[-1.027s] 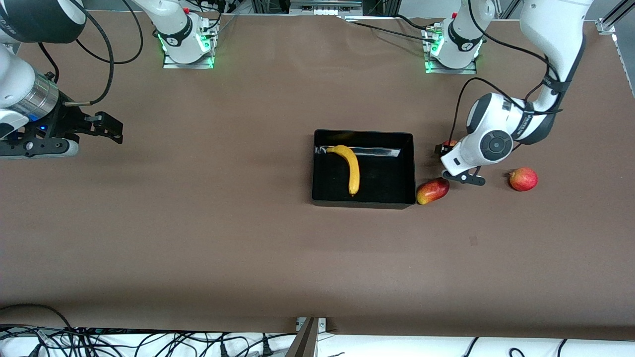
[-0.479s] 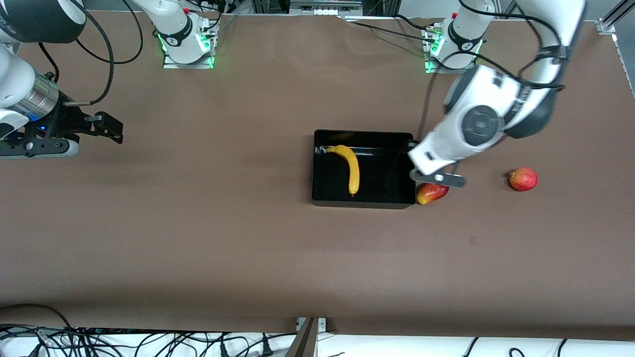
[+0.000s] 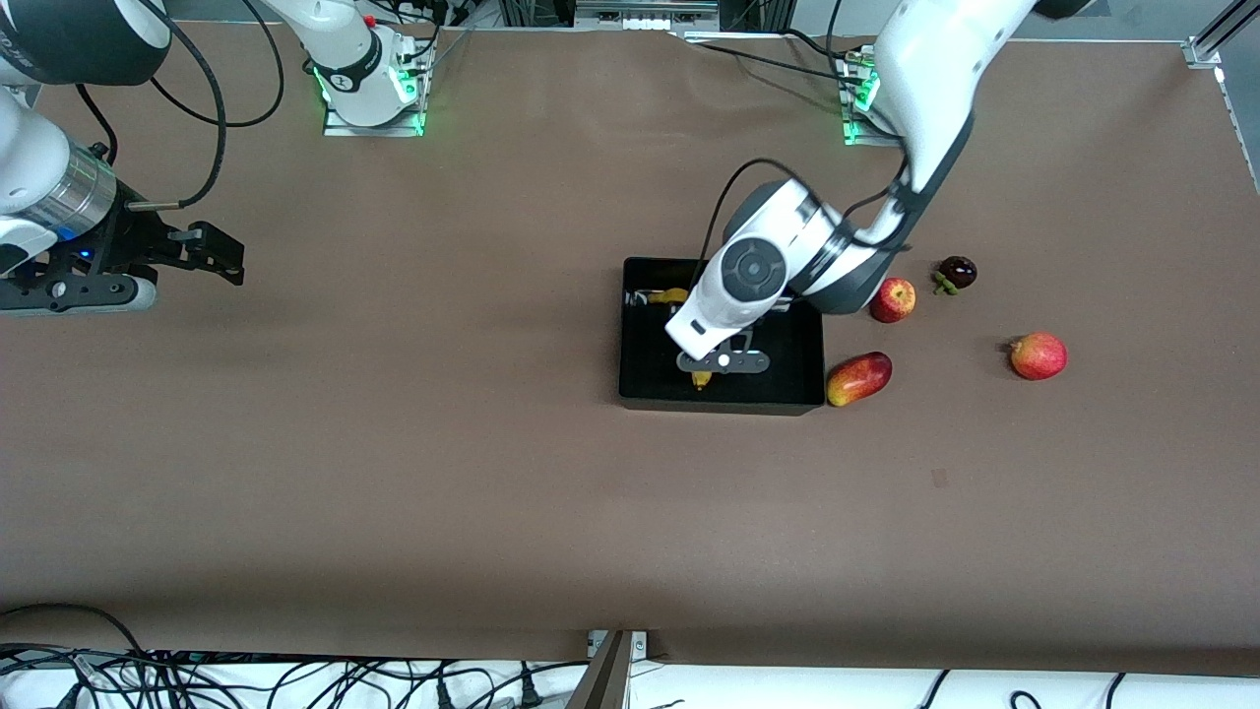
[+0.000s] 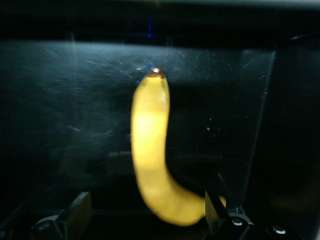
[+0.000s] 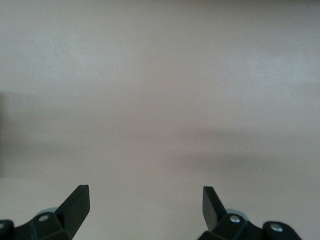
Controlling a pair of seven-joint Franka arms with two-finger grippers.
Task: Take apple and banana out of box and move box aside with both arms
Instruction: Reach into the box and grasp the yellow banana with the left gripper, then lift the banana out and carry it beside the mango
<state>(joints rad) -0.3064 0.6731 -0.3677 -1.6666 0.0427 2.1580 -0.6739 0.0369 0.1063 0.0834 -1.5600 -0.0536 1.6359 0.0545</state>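
Yellow banana [image 4: 150, 155] is lying in the black box [image 3: 807, 335] mid-bench as the left hand [image 4: 145, 215], released, is arriving over it from the apple [image 3: 893, 299], now outside. Right hand [image 5: 145, 207] is waiting released.

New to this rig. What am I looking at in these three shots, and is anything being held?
Two white robot arms work at a brown table. One picture looks down from across the table; the other two come from wrist cameras. The left tool hangs open over the banana, which lies in the black box; nothing is held. The right tool waits open over bare table at its end. Beside the box lie the apple, a mango, a dark purple fruit and another red fruit.
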